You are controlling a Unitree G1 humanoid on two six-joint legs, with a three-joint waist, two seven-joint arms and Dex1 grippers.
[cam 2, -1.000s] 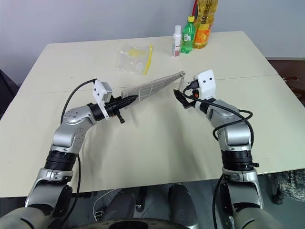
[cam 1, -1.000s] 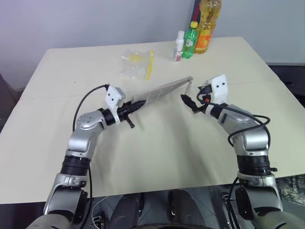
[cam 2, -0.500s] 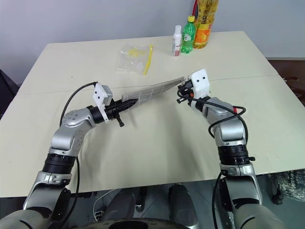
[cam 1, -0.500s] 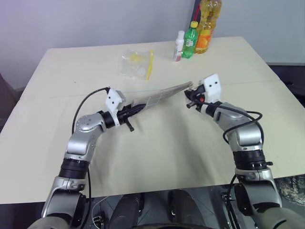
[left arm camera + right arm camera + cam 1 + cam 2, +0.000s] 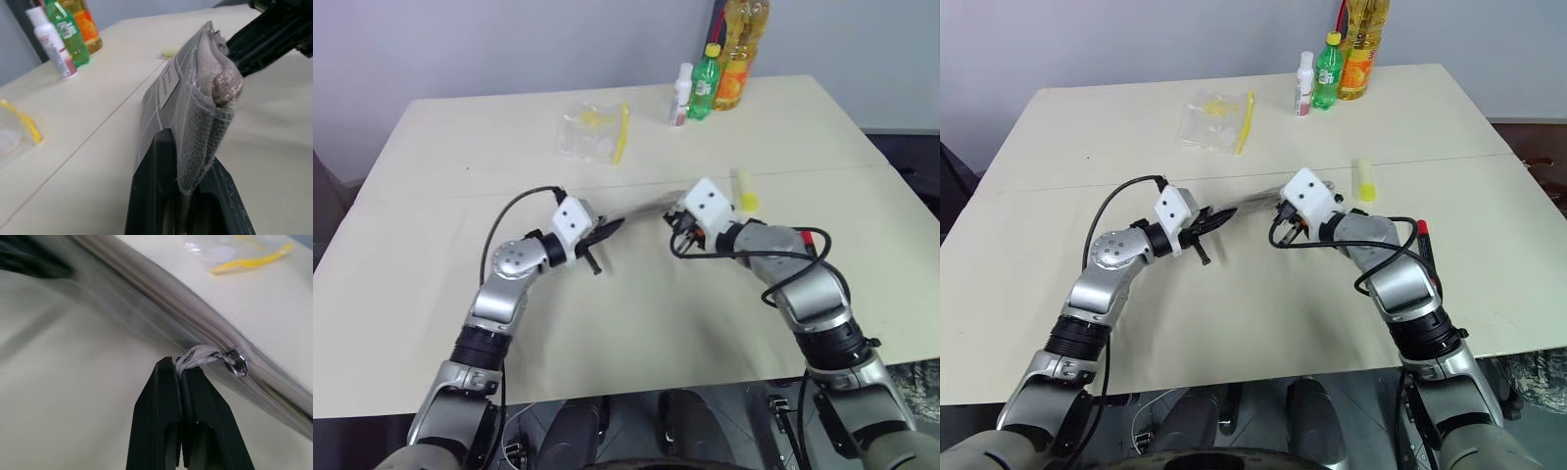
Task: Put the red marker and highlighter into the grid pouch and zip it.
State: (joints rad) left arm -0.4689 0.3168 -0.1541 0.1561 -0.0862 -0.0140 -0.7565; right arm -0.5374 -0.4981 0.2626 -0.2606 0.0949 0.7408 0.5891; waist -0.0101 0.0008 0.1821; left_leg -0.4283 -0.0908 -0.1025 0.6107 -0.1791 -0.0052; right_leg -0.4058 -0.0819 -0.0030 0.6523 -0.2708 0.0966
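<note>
pouch: flat grey fabric grid pouch (image 5: 195, 98) with white lines and a small white label, held off the cream table (image 5: 431, 294), edge-up, strung between the two arms
zip pull: grey cord loop on a small metal ring (image 5: 238, 366); cord sits pinched between the right jaws, ring just past their tips
right gripper: (image 5: 179, 369) black two-finger, closed on the pull cord
left gripper: (image 5: 188, 147) black two-finger, closed on the pouch's end; fabric rises straight out from between the jaws
step (my read): opening the zip, since nothing looks loaded yet
how to: left holds the end fixed, keep the pouch taut; right draws the cord along the zip line, not across it, or the cord slips out or the slider binds
risk: grip is on cord only, thin; a sideways tug likely twists the pouch in the left jaws
highlighter: short pale-yellow stick with a brighter yellow end (image 5: 743, 190), on the table just beyond the right gripper, not in the pouch
marker: slim red-capped marker (image 5: 1422, 231), red end showing by the right forearm; barrel mostly hidden
others: clear plastic bag with yellow strip (image 5: 597, 132) and bottles (image 5: 710, 78) at the far edge, well apart
</note>
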